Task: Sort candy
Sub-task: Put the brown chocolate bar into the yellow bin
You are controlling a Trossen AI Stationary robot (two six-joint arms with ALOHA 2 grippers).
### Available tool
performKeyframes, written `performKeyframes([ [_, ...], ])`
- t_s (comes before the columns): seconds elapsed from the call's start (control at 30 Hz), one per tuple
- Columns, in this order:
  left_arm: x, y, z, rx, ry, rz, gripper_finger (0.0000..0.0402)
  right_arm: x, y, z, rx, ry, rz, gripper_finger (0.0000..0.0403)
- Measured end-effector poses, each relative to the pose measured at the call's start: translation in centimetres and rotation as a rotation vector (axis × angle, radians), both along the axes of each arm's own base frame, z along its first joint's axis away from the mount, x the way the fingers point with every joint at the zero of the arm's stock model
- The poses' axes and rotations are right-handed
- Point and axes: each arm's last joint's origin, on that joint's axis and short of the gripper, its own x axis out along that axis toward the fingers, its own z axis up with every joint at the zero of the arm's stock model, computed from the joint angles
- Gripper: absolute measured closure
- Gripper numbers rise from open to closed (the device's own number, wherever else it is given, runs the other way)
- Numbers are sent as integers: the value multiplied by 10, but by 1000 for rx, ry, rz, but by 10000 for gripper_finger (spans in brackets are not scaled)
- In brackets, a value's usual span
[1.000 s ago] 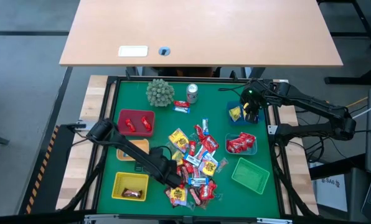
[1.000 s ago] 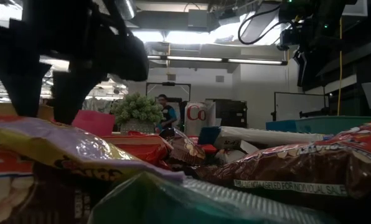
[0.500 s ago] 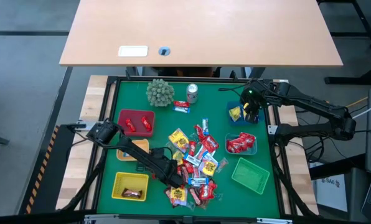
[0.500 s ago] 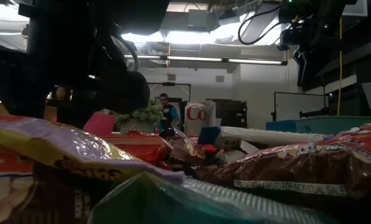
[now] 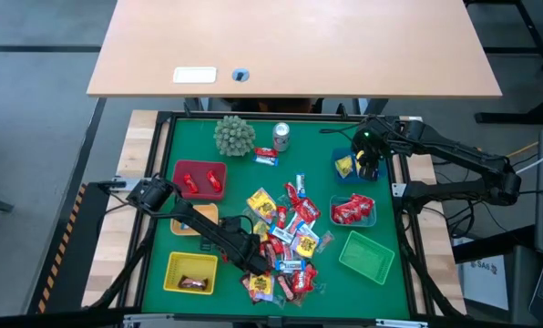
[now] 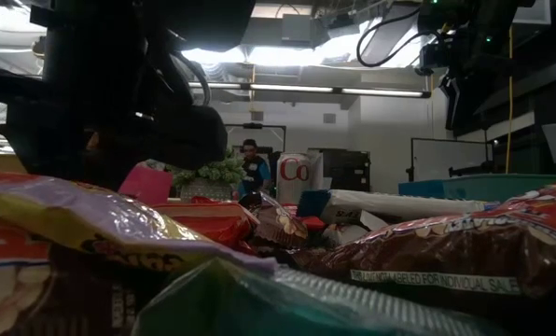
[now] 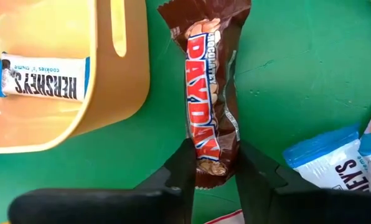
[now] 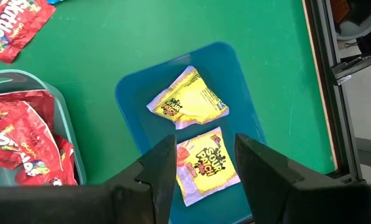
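The candy (image 5: 285, 241) lies in a loose pile of wrapped sweets on the green mat. My left gripper (image 5: 256, 261) is down at the pile's left edge, shut on a brown PayDay bar (image 7: 207, 93) next to the orange basket (image 7: 120, 81). That basket holds a white Hershey's bar (image 7: 42, 78). My right gripper (image 5: 367, 167) hangs open above the blue basket (image 8: 129, 99), where two yellow Sour Patch packets (image 8: 188, 99) lie on the bottom. In the low view the left arm is only a dark mass. My left gripper (image 7: 213, 165) pinches the PayDay bar between its two fingers (image 7: 184, 171), which stand on its two long sides close to one end (image 7: 201, 163). The fingers come steeply from above and lie across the bar. The bar rests flat on the green mat.
A red basket (image 5: 199, 179), a yellow basket (image 5: 191, 271), a teal basket of red Skittles bags (image 5: 353, 211) and a green basket (image 5: 367, 255) ring the pile. A spiky green ball (image 5: 234, 135) and a silver can (image 5: 281, 136) stand at the far edge. Blue-white sweets (image 7: 335, 165) lie beside the bar.
My left gripper has come down onto the left edge of the candy pile and has then kept still. The candy has not visibly shifted.
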Motion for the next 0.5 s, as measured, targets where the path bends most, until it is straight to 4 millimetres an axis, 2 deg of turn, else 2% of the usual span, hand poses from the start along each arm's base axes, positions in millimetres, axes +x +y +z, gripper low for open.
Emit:
performKeyframes([
  [0.27,1,0,1,1,3,-26,332,0,0,0,0,0,0,242],
  [0.5,9,-2,11,15,-47,-70,332,0,0,0,0,0,0,242],
])
